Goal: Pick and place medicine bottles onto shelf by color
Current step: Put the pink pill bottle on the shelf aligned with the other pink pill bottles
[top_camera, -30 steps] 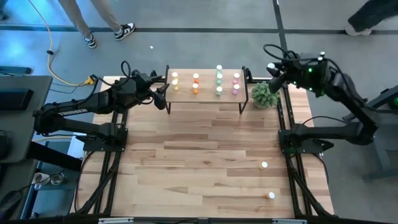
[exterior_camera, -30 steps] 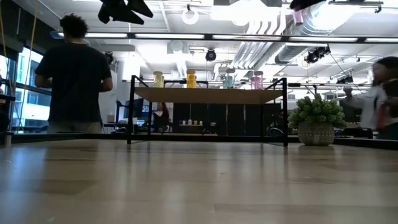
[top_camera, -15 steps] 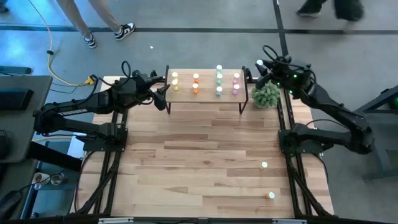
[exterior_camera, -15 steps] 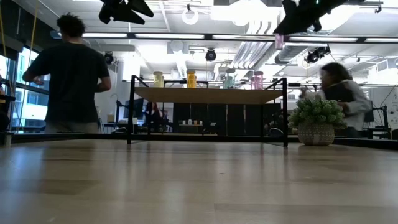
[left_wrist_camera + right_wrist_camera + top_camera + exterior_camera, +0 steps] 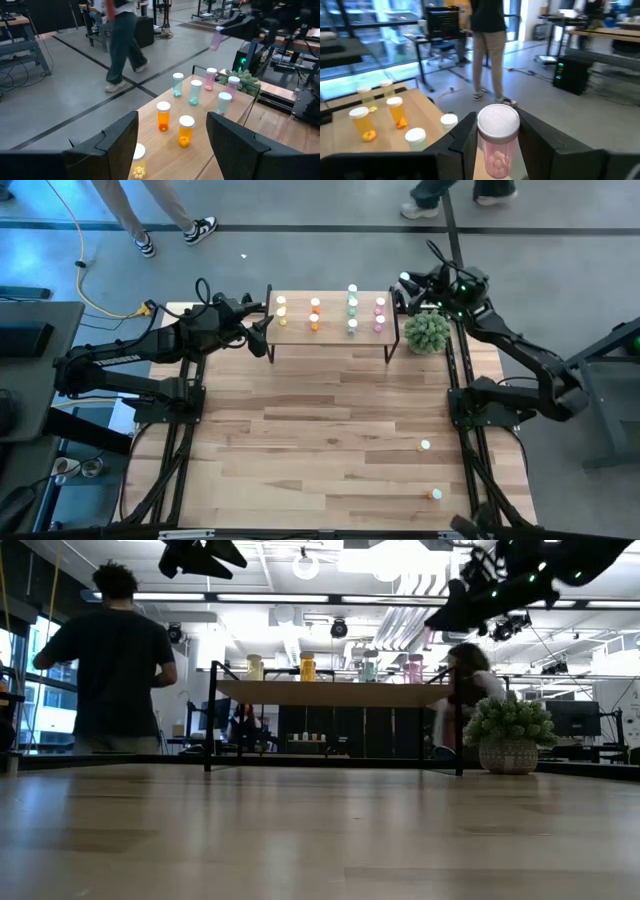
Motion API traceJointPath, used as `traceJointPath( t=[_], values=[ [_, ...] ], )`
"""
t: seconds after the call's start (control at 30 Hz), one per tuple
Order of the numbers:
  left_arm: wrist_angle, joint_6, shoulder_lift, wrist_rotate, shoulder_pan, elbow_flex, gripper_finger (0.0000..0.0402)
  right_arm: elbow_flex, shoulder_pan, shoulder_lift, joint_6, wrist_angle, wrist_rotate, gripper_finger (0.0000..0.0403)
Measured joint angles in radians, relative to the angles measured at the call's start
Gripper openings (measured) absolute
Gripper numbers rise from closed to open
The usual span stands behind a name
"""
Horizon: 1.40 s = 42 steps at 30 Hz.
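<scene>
The light-wood shelf point(image 5: 330, 330) stands at the table's far edge with yellow, orange, green and pink white-capped medicine bottles point(image 5: 315, 305) upright in rows by colour. My right gripper point(image 5: 405, 280) is above the shelf's right end, shut on a pink bottle point(image 5: 498, 142). The bottle also shows in the left wrist view point(image 5: 216, 41). My left gripper point(image 5: 172, 150) is open and empty at the shelf's left end point(image 5: 266, 325). Two more bottles stand on the tabletop, one near the right edge point(image 5: 425, 445) and one at the near right point(image 5: 436, 494). My right gripper pinches the pink bottle's translucent body point(image 5: 496, 152) just below its white cap point(image 5: 498, 122), one finger point(image 5: 465, 142) on each side. The fingers come from the table's right side, slanting down. The bottle is lifted clear above the shelf, cap up, slightly tilted.
A green plant ball in a pot point(image 5: 428, 332) stands just right of the shelf, under my right arm. Black frame rails point(image 5: 460, 380) run along both table sides. People walk in the room beyond the table. The wide tabletop point(image 5: 320, 440) lies in front of the shelf.
My right gripper has gone toward the table's left, from beyond the plant toward the shelf's right end, and has come down, carrying the pink bottle clear of everything.
</scene>
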State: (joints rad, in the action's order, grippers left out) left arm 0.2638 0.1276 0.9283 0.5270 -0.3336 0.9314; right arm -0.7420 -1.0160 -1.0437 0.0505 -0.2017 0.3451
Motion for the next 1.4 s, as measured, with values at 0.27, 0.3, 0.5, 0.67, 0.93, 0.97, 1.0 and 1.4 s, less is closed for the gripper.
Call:
traceJointPath(
  t=[0.27,0.3,0.5,0.67,0.93,0.97,1.0,1.4],
  values=[
    [0.0,0.0,0.0,0.01,0.0,0.0,0.0225,-0.079,-0.079,-0.198,0.005,-0.07,0.233,0.0113],
    [0.0,0.0,0.0,0.011,0.0,0.0,0.0225,-0.095,-0.082,-0.219,0.01,-0.073,0.254,0.0113],
    [0.0,0.0,0.0,0.017,0.0,0.0,0.0225,-0.176,-0.084,-0.336,0.058,-0.064,0.363,0.0113],
    [0.001,0.0,0.0,0.032,0.0,0.0,0.0225,-0.207,-0.084,-0.402,0.079,-0.032,0.402,0.0113],
    [0.0,0.0,0.0,0.035,0.0,0.0,0.0225,-0.209,-0.083,-0.419,0.14,0.024,0.422,0.0113],
    [0.001,0.0,0.0,0.035,0.0,0.0,0.0225,-0.209,-0.083,-0.419,0.142,0.032,0.422,0.0113],
    [0.001,0.0,0.0,0.035,0.0,0.0,0.0225,-0.209,-0.083,-0.419,0.149,0.041,0.419,0.0113],
    [0.0,0.0,0.0,0.035,0.0,0.0,0.0225,-0.209,-0.055,-0.419,0.22,0.118,0.306,0.0113]
  ],
)
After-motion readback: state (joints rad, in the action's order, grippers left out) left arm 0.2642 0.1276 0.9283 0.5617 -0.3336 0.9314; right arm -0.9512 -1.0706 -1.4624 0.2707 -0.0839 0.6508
